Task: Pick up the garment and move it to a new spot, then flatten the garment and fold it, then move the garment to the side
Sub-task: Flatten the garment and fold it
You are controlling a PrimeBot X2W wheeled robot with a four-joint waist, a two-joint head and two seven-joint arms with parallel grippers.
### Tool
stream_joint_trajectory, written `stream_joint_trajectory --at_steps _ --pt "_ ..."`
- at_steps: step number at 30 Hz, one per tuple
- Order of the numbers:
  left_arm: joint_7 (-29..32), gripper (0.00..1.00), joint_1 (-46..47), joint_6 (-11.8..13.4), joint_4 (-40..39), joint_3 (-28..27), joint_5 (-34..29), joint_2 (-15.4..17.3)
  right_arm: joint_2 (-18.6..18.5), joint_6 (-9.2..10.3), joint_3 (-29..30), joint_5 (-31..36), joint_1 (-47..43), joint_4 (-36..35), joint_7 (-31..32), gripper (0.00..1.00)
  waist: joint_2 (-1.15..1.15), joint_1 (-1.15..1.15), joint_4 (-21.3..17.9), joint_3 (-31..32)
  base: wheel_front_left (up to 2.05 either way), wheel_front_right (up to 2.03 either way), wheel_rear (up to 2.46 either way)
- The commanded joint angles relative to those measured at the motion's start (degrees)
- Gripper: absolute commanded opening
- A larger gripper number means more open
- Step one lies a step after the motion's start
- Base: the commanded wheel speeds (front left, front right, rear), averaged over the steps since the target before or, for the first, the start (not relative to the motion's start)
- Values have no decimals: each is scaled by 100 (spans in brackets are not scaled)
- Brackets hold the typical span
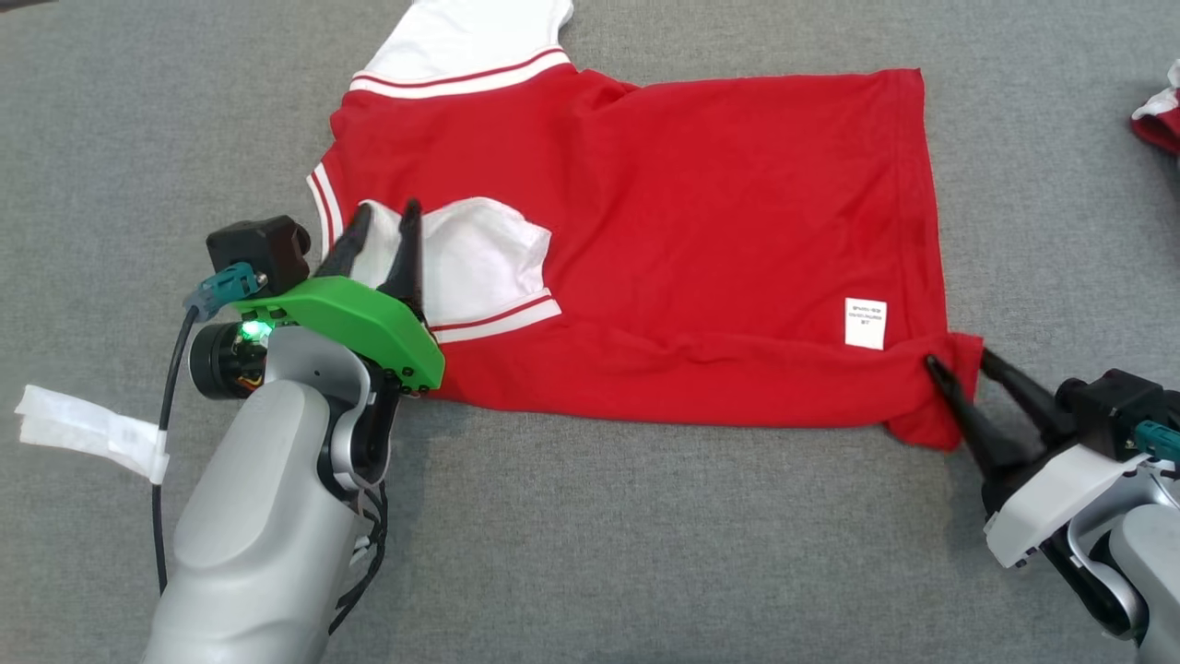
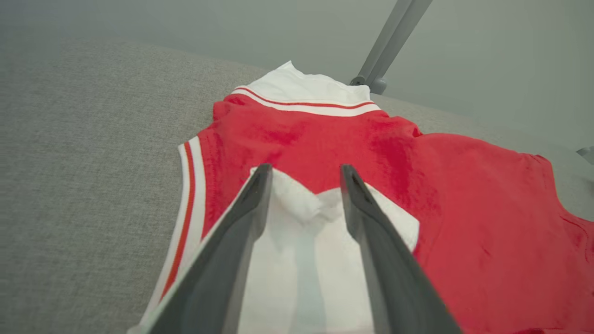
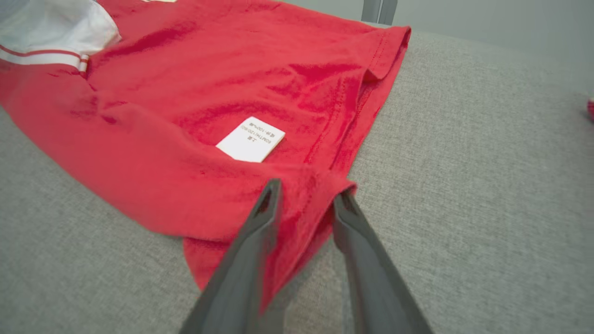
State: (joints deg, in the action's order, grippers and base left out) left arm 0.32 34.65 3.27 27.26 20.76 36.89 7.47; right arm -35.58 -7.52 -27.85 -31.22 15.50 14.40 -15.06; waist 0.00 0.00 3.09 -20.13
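Note:
The garment [image 1: 691, 240] lies spread on the grey surface, collar end to the left and hem to the right. Its near white sleeve [image 1: 479, 258] is folded onto the red body, and the far sleeve [image 1: 470, 37] sticks out at the top. My left gripper [image 1: 387, 207] stands open over the folded sleeve, which lies between its fingers in the left wrist view [image 2: 306, 169]. My right gripper [image 1: 959, 358] is open at the near hem corner, and the red cloth runs between its fingers [image 3: 307, 189]. A white label [image 1: 865, 324] sits just beside that corner.
A small red-and-white bundle [image 1: 1162, 115] lies at the right edge. A strip of white tape [image 1: 88, 429] hangs on the left arm's cable. Grey fabric surface [image 1: 590, 535] extends in front of the shirt. A metal post [image 2: 390, 41] rises beyond the table's far side.

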Motion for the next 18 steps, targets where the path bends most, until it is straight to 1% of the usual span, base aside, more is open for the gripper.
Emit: stream_joint_trajectory --at_steps 1,3,4,6,10,13,18 --pt "-120 100 -31 -42 -6 23 -65 52 -20 7 54 13 -35 16 -13 100 0 0 1 71 0 0 0" --pt "-356 100 -164 -42 -82 89 -239 149 -38 7 138 14 -148 11 -13 100 0 0 0 156 0 0 0" --pt "-508 100 -245 -17 -145 166 -429 249 -50 7 240 67 -187 -27 -13 100 0 0 -4 204 0 0 0" --pt "-767 100 -508 27 -290 199 -462 252 -43 7 455 146 -342 -98 -13 100 0 0 -8 319 0 0 0" --pt "-1173 100 -1154 179 -675 213 -614 370 43 7 1039 341 -810 -357 -13 100 0 0 -4 613 0 0 0" --pt "-1380 100 -1705 313 -1035 171 -682 398 136 7 1509 544 -1183 -617 -13 100 0 0 -6 841 0 0 0" --pt "-1520 100 -2510 501 -1505 -1 -786 469 433 7 2179 822 -1807 -986 -13 100 0 0 29 1175 0 0 0"
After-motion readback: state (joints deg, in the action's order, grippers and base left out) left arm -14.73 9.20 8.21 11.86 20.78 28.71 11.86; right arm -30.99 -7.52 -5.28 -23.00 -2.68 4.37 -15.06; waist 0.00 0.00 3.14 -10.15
